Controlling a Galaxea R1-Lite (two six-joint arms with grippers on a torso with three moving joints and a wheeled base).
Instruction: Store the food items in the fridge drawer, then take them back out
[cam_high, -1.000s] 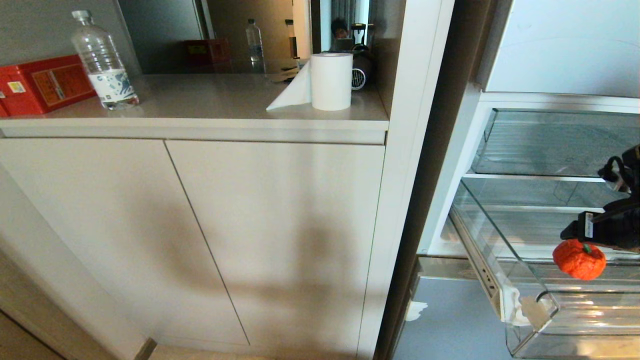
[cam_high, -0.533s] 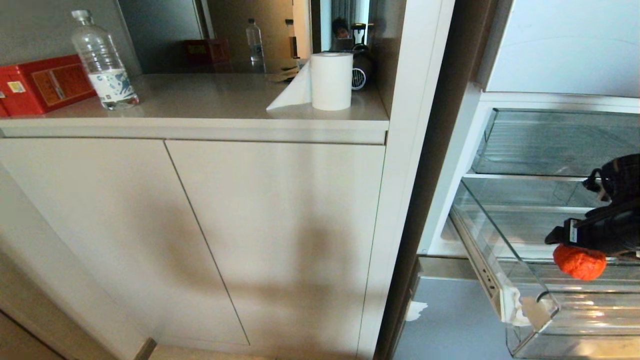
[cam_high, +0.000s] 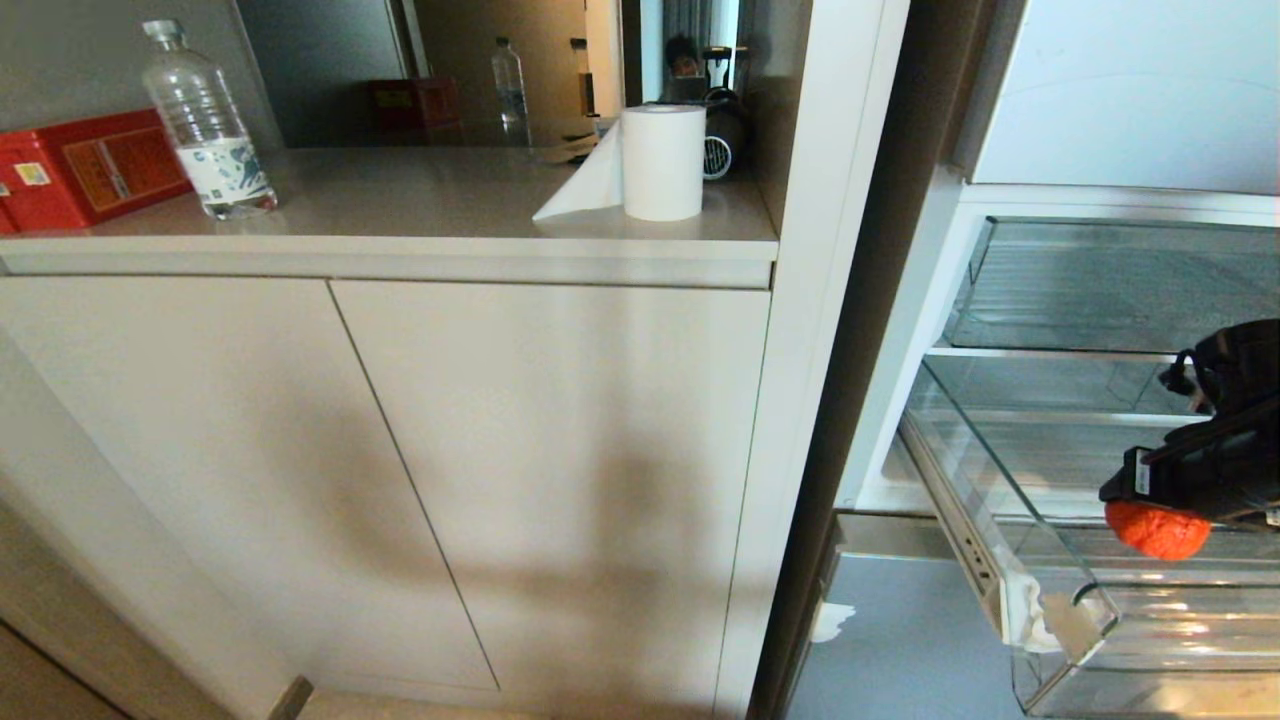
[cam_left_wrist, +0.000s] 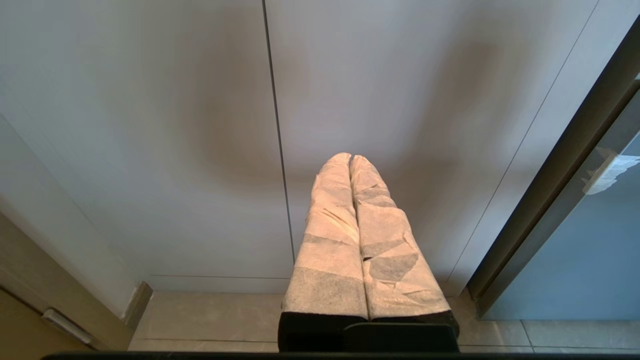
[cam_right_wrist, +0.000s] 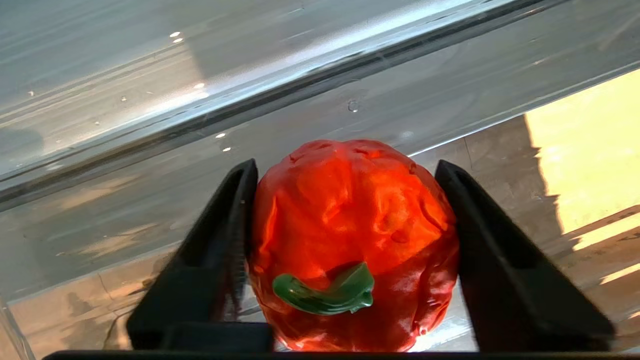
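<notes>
Right tool (cam_right_wrist: 350, 200) grips orange-red fruit (cam_right_wrist: 352, 240); no writing legible.

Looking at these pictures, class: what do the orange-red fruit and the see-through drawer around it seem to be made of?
The orange-red round fruit with a green stem looks like moulded plastic or rubber, probably a toy: glossy, wrinkled skin with hard highlights. The wide see-through fridge drawer looks like clear rigid plastic: the parts behind show through its walls, and light glints on them.

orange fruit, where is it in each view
Head view: orange fruit at the right edge, under the right end effector, in the clear drawer.
Left wrist view: not in it.
Right wrist view: centre, between the black fingers.
Shared landmark: the drawer.
</notes>
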